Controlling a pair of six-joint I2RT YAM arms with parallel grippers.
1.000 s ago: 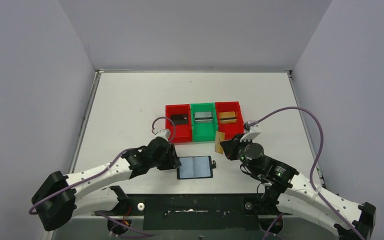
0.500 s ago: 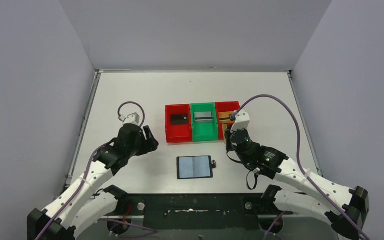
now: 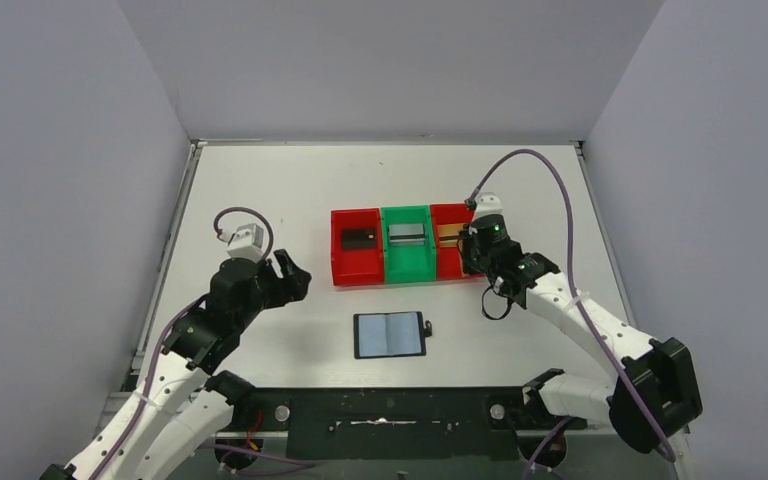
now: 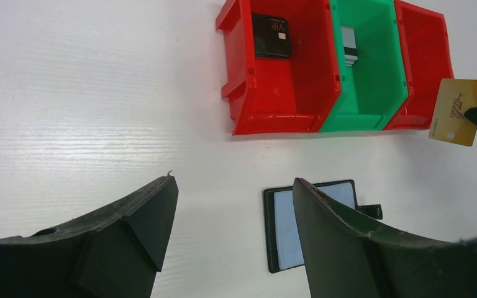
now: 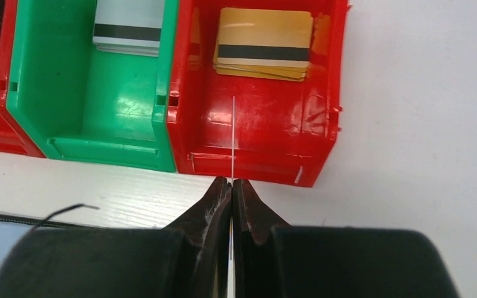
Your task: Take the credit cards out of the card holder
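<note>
The card holder (image 3: 391, 334) lies open flat on the table, bluish-grey pockets up; it also shows in the left wrist view (image 4: 286, 230). My right gripper (image 5: 231, 182) is shut on a gold card (image 5: 232, 136), seen edge-on above the right red bin's front wall; from the left wrist view the gold card (image 4: 459, 112) hangs upright. My right gripper (image 3: 470, 245) is at that bin's near end. My left gripper (image 4: 233, 183) is open and empty, left of the holder and above the table (image 3: 295, 280).
Three joined bins stand behind the holder. The left red bin (image 3: 345, 265) holds a black card (image 3: 358, 238), the green bin (image 3: 406, 262) a silver striped card (image 5: 128, 28), the right red bin (image 5: 254, 124) a stack of gold cards (image 5: 263, 45).
My left gripper has pulled away from the holder, back and to the left. My right gripper has carried the gold card farther back and lower at the right red bin.
</note>
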